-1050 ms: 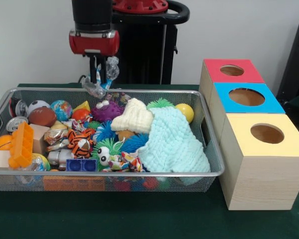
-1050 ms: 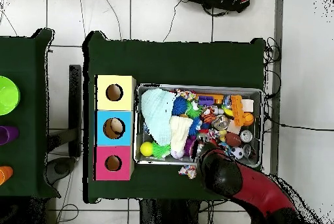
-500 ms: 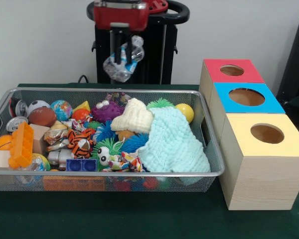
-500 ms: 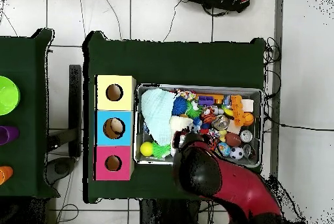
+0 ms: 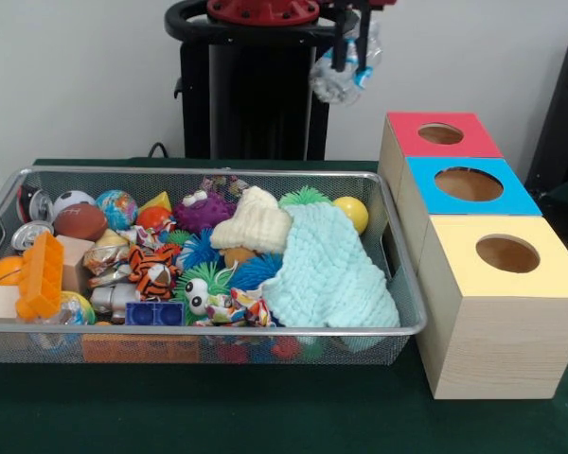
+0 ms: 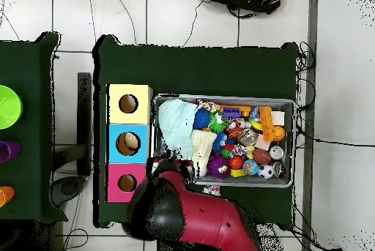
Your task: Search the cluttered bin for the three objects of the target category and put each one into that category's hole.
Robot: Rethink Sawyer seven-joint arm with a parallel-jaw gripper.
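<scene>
My gripper (image 5: 352, 49) hangs at the top of the front view, shut on a crumpled clear plastic piece (image 5: 339, 80) with blue bits. It hovers above the table behind the bin, just left of the red-topped box (image 5: 442, 135) and higher than it. In the overhead view the red arm (image 6: 192, 219) covers the gripper, and its dark head lies beside the pink box (image 6: 127, 183). The wire bin (image 5: 199, 331) holds several balls, fuzzy toys, cans, blocks and cloths.
The blue-topped box (image 5: 469, 184) and the yellow-topped box (image 5: 506, 253) stand in a row with the red one, right of the bin. A light blue knitted cloth (image 5: 327, 270) fills the bin's right end. A small crumpled item (image 6: 212, 189) lies outside the bin.
The gripper rose from the bin's back edge with the plastic piece and swung right in the front view, toward the red-topped box.
</scene>
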